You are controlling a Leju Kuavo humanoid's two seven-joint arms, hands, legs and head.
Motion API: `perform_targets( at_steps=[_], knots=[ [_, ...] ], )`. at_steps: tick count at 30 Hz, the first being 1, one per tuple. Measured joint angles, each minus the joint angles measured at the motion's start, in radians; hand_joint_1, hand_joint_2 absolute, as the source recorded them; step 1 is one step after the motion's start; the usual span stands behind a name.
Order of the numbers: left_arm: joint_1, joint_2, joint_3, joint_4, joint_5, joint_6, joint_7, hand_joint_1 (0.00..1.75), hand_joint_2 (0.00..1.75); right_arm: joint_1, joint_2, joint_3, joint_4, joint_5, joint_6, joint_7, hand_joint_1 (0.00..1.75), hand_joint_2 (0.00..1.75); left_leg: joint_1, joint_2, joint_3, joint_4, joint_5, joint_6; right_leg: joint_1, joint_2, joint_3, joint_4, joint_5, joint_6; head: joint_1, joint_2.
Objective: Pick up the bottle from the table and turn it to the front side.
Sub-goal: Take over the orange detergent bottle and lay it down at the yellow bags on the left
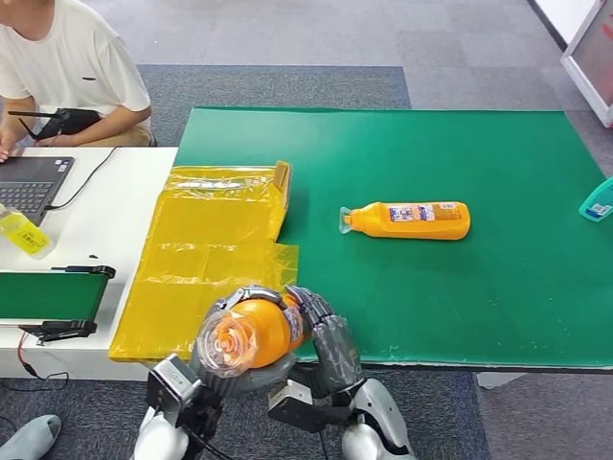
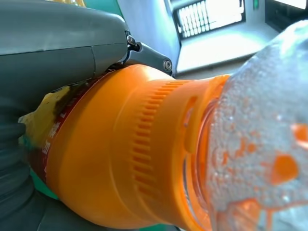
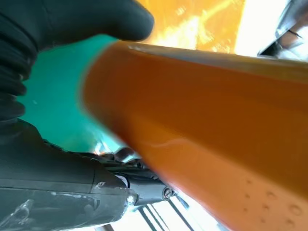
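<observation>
Low in the head view, just in front of the table's near edge, both hands hold one orange bottle (image 1: 263, 333). Its clear cap (image 1: 219, 347) points toward me. My left hand (image 1: 244, 294) wraps the neck end, and my right hand (image 1: 329, 340) grips the base end with dark fingers. The left wrist view shows the ribbed orange shoulder of the bottle (image 2: 120, 154) under the grey fingers (image 2: 54, 43). In the right wrist view the bottle's body (image 3: 218, 110) lies against the right hand's thumb (image 3: 80, 19). A second orange bottle (image 1: 408, 220) lies on its side on the green table (image 1: 469, 307).
A crumpled yellow plastic bag (image 1: 210, 249) covers the green table's left end. On the white table (image 1: 123, 206) at left are a laptop (image 1: 29, 182), a small yellow bottle (image 1: 25, 233) and a green-topped device (image 1: 51, 292). A person (image 1: 65, 67) sits behind it. A teal object (image 1: 599, 201) lies at the right edge.
</observation>
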Motion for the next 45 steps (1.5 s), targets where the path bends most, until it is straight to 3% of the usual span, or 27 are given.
perform_targets(
  at_steps=[11, 13, 16, 19, 23, 26, 33, 39, 45],
  knots=[
    [0.012, -0.008, 0.023, -0.022, -0.191, 0.133, 0.006, 1.75, 1.75, 0.008, 0.0, -0.007, -0.002, -0.014, 0.034, 0.021, 0.0, 1.75, 0.0, 0.0, 0.0, 0.0, 0.0, 0.0, 0.0, 0.0, 0.0, 0.0, 0.0, 0.0, 0.0, 0.0],
    [0.019, -0.01, 0.028, -0.052, -0.344, 0.254, 0.015, 1.75, 1.75, 0.014, 0.0, -0.012, -0.012, -0.004, 0.036, 0.035, 0.0, 1.75, 0.0, 0.0, 0.0, 0.0, 0.0, 0.0, 0.0, 0.0, 0.0, 0.0, 0.0, 0.0, 0.0, 0.0],
    [0.029, -0.016, 0.046, -0.143, -0.711, 0.503, 0.087, 1.75, 1.75, 0.026, 0.0, -0.022, -0.044, 0.017, 0.07, 0.068, 0.0, 1.75, 0.0, 0.0, 0.0, 0.0, 0.0, 0.0, 0.0, 0.0, 0.0, 0.0, 0.0, 0.0, 0.0, 0.0],
    [0.03, -0.025, 0.078, -0.232, -0.952, 0.591, 0.16, 1.75, 1.75, 0.032, 0.0, -0.029, -0.072, 0.025, 0.104, 0.071, 0.0, 1.75, 0.0, 0.0, 0.0, 0.0, 0.0, 0.0, 0.0, 0.0, 0.0, 0.0, 0.0, 0.0, 0.0, 0.0],
    [0.007, -0.019, 0.124, -0.27, -1.246, 0.597, 0.259, 1.75, 1.75, 0.031, 0.0, -0.022, -0.082, 0.008, 0.118, 0.032, 0.0, 1.75, 0.0, 0.0, 0.0, 0.0, 0.0, 0.0, 0.0, 0.0, 0.0, 0.0, 0.0, 0.0, 0.0, 0.0],
    [-0.034, 0.013, 0.147, -0.259, -1.308, 0.577, 0.323, 1.75, 1.75, 0.023, 0.0, -0.011, -0.082, -0.016, 0.118, 0.018, 0.0, 1.75, 0.0, 0.0, 0.0, 0.0, 0.001, -0.001, 0.0, 0.0, 0.0, 0.0, 0.001, -0.001, 0.0, 0.0],
    [-0.224, 0.207, 0.151, -0.097, -1.31, 0.474, 0.568, 1.75, 1.75, -0.005, -0.001, 0.023, -0.082, -0.053, 0.13, 0.0, 0.0, 1.75, 0.001, 0.0, -0.001, 0.0, 0.005, -0.004, 0.002, 0.0, -0.002, 0.001, 0.004, -0.004, 0.0, 0.0],
    [-0.306, 0.288, 0.152, 0.018, -1.311, 0.399, 0.594, 1.75, 1.75, -0.014, -0.001, 0.033, -0.082, -0.064, 0.137, -0.009, 0.0, 1.75, 0.001, 0.0, -0.001, 0.0, 0.005, -0.004, 0.002, 0.0, -0.002, 0.001, 0.004, -0.004, 0.0, 0.0],
    [-0.317, 0.263, 0.298, 0.158, -1.311, 0.408, 0.449, 1.75, 1.75, -0.013, -0.001, 0.033, -0.082, -0.076, 0.142, -0.02, 0.0, 1.75, 0.001, 0.001, -0.002, 0.0, 0.005, -0.005, 0.002, 0.001, -0.004, 0.001, 0.004, -0.004, 0.0, 0.0]
  ],
)
